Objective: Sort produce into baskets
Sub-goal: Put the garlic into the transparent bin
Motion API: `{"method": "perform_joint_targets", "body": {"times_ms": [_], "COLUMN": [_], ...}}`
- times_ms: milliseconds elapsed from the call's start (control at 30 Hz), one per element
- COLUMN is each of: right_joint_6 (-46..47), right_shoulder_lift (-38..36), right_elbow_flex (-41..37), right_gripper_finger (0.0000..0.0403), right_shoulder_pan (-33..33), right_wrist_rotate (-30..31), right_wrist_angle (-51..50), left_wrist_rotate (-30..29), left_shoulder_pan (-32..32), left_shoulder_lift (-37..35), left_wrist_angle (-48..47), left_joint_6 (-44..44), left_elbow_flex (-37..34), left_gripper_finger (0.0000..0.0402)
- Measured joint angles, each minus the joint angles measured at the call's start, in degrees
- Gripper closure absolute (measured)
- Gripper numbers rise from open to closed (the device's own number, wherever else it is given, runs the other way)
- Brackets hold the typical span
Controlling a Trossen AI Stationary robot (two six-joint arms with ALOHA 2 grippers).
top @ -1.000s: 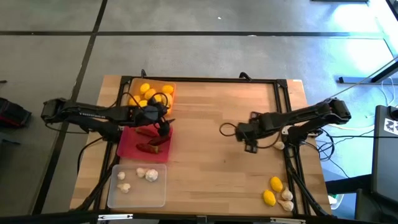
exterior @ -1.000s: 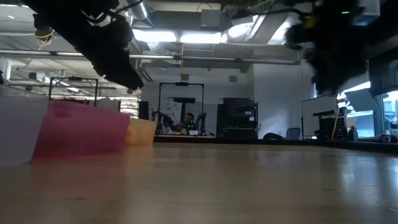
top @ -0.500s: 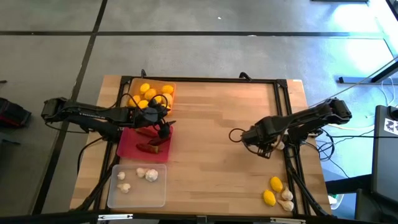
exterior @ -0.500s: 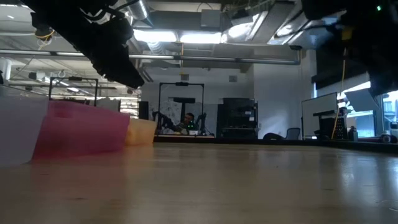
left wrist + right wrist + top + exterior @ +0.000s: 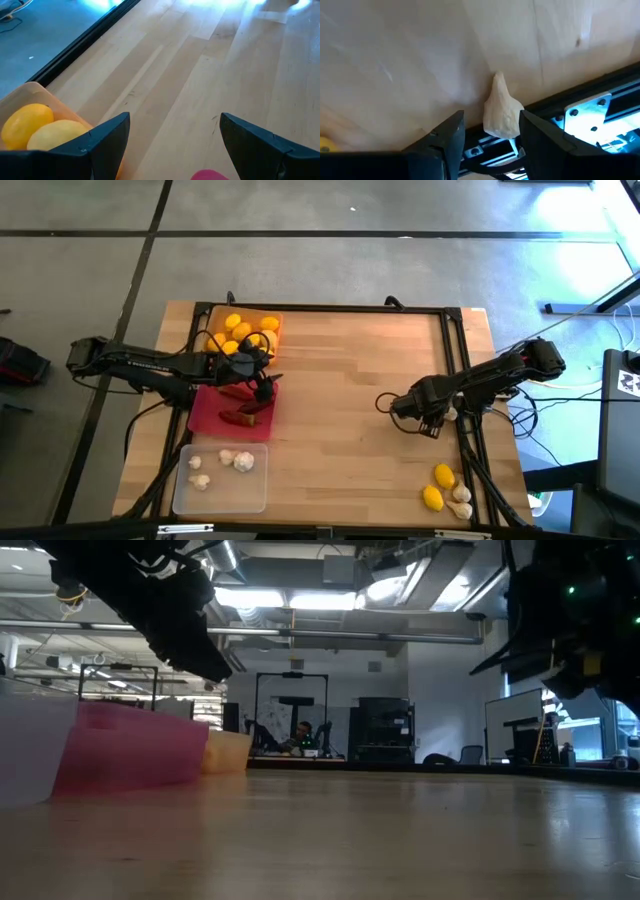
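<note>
A white garlic bulb (image 5: 501, 112) lies on the table by its black right-edge frame; in the high view the same bulb (image 5: 450, 414) shows. My right gripper (image 5: 492, 132) (image 5: 432, 420) points steeply down over it, open, with a finger on either side of the bulb. My left gripper (image 5: 175, 125) (image 5: 262, 385) hangs open and empty above the red basket (image 5: 205, 415), which holds dark red peppers (image 5: 245, 418). The orange basket (image 5: 275, 320) holds lemons (image 5: 238, 330). The clear basket (image 5: 220, 492) holds garlic (image 5: 238, 461). My right gripper comes at the garlic bulb from above, its fingers on the bulb's two sides. One finger (image 5: 540, 135) stands right at the bulb's side (image 5: 519, 115), the other stands apart from it. I cannot tell whether that finger touches it. The bulb lies on the table.
Two lemons (image 5: 438, 485) and more garlic (image 5: 460, 498) lie loose at the table's near right corner. The black frame rail (image 5: 580, 107) runs along the right edge, close to the bulb. Bare wood (image 5: 340, 380) stretches between the arms.
My right gripper has gone toward the table's right edge and down, from mid-table to the garlic bulb by the frame. It has tipped over and now points more steeply downward. My left arm has kept still.
</note>
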Motion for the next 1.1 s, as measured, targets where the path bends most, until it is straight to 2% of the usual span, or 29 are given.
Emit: {"method": "perform_joint_targets", "body": {"times_ms": [267, 433, 733, 833, 1100], "right_joint_6": [1.1, -0.4, -1.9, -2.1, -5.6], "right_shoulder_lift": [1.0, 3.0, 5.2, 5.6, 5.6], "right_elbow_flex": [-3.5, -6.9, -9.8, -9.8, -9.6], "right_gripper_finger": [0.0222, 0.0222, 0.0224, 0.0245, 0.0337], "right_shoulder_pan": [-4.6, -7.1, -6.9, -6.9, -6.9], "right_wrist_rotate": [0.4, -2.0, -2.3, -3.0, 0.0], "right_wrist_angle": [3.7, 7.3, 10.9, 11.0, 12.6], "left_wrist_rotate": [0.0, 0.0, 0.0, 0.0, 0.0], "left_shoulder_pan": [0.0, 0.0, 0.0, 0.0, 0.3], "left_shoulder_lift": [0.0, 0.0, 0.0, 0.0, 0.0], "left_wrist_angle": [0.0, 0.0, 0.0, 0.0, 0.1], "left_joint_6": [-0.3, -0.3, -0.3, -0.4, -0.4], "left_elbow_flex": [0.0, 0.0, 0.0, 0.0, 0.0], "left_gripper_finger": [0.0095, 0.0095, 0.0095, 0.0095, 0.0096]}}
